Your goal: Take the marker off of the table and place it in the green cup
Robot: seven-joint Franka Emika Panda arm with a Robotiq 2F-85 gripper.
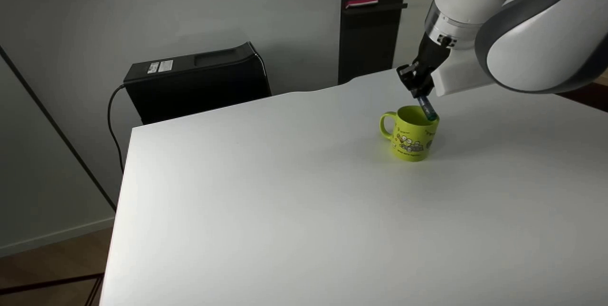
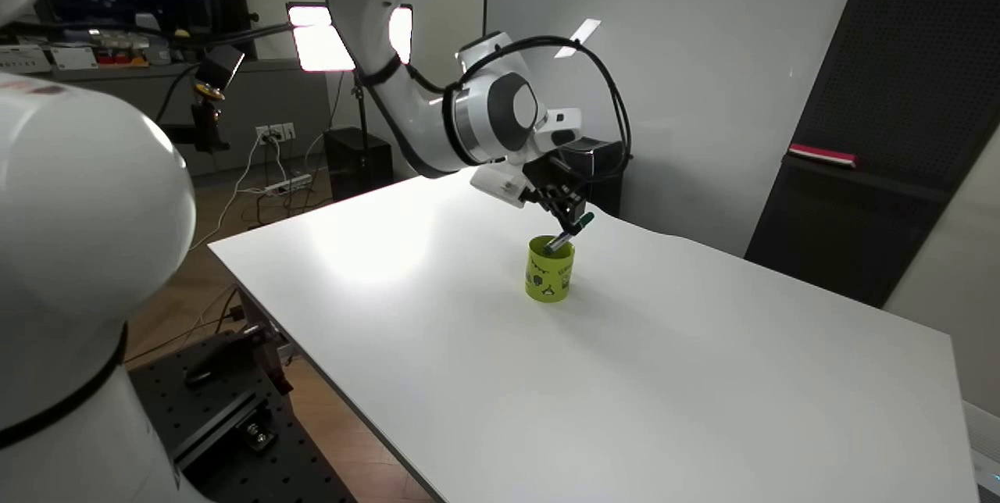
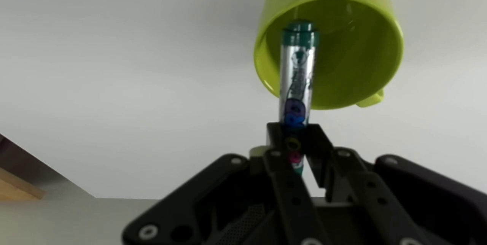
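The hand [image 3: 295,131] grips the tilted marker [image 3: 298,73]. In the wrist view it points to twelve o'clock, its green end across the mouth of the green cup [image 3: 354,58] toward ten o'clock; how far in, I cannot tell. The cup stands upright on the desk [image 1: 266,201].

In an exterior view, the table [image 2: 703,378] is washed out by glare at nine o'clock, the lit panel [image 2: 317,48] is overexposed between ten and eleven, and soft shadow is cast beside the green cup [image 2: 548,275] towards four. In the wrist view, the gripper [image 3: 295,134] is slightly blurred towards five.
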